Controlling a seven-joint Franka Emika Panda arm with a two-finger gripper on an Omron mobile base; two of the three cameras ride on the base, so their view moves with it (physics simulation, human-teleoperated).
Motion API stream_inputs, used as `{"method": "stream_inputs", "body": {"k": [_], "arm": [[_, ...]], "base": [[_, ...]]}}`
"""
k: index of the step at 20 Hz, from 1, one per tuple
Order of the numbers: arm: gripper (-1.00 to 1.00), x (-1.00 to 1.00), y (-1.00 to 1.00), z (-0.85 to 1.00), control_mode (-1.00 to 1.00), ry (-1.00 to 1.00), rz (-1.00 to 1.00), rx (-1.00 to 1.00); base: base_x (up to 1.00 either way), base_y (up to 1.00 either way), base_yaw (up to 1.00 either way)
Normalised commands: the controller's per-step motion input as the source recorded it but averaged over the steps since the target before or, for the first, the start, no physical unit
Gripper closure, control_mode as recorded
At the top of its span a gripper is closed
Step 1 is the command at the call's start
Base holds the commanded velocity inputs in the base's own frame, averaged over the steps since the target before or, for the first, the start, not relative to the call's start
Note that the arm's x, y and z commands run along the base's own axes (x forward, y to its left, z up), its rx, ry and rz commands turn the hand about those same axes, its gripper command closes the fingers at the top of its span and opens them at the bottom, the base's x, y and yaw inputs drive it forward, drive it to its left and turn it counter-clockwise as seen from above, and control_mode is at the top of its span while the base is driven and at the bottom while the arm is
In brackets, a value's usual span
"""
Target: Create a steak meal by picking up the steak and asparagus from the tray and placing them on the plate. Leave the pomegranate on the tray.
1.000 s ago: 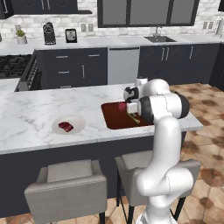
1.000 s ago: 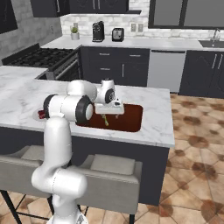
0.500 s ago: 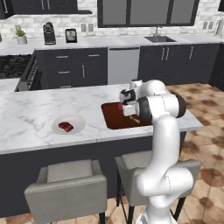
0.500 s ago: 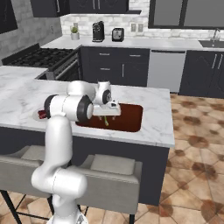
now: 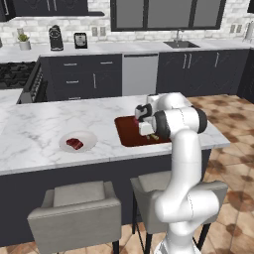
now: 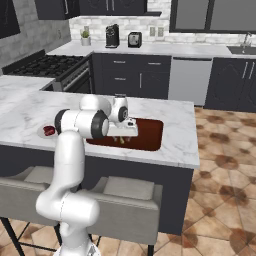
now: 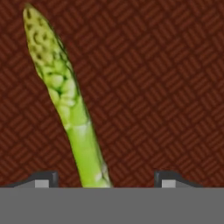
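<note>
The asparagus [image 7: 72, 109], a light-green stalk with a darker tip, lies on the dark red-brown tray [image 7: 166, 87]. Its stem end sits between my two fingertips [image 7: 43, 178], which stand apart on either side without touching it. My gripper [image 5: 146, 131] is open and low over the tray [image 5: 126, 134], near its front edge. From the right I see the gripper [image 6: 124, 136] over a bit of the green asparagus [image 6: 121, 141]. The steak [image 5: 75, 144] lies on the white plate [image 5: 90, 139], left of the tray. My hand hides the pomegranate.
Tray and plate sit on a marble island counter [image 5: 39, 124] whose front edge runs just below them. Two grey stools [image 5: 79, 208] stand in front of the island. A stove [image 6: 47, 65] and the back counter with a sink are far behind.
My hand has come down closer to the tray, over the asparagus. Steak, plate and tray have stayed put.
</note>
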Motion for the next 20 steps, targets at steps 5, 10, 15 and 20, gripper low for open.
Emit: {"method": "stream_inputs", "body": {"k": [5, 10, 15, 20], "arm": [[1.00, 0.00, 0.02, -0.14, -1.00, -0.03, 0.04, 0.00], [1.00, 0.00, 0.00, 0.24, -1.00, 0.00, 0.00, 0.00], [1.00, -0.09, 0.00, 0.67, -1.00, 0.00, 0.00, 0.00], [1.00, -0.47, 0.20, 0.62, -1.00, 0.00, 0.02, 0.00]], "base": [[0.00, 0.00, 0.00], [0.00, 0.00, 0.00], [0.00, 0.00, 0.00], [0.00, 0.00, 0.00]]}}
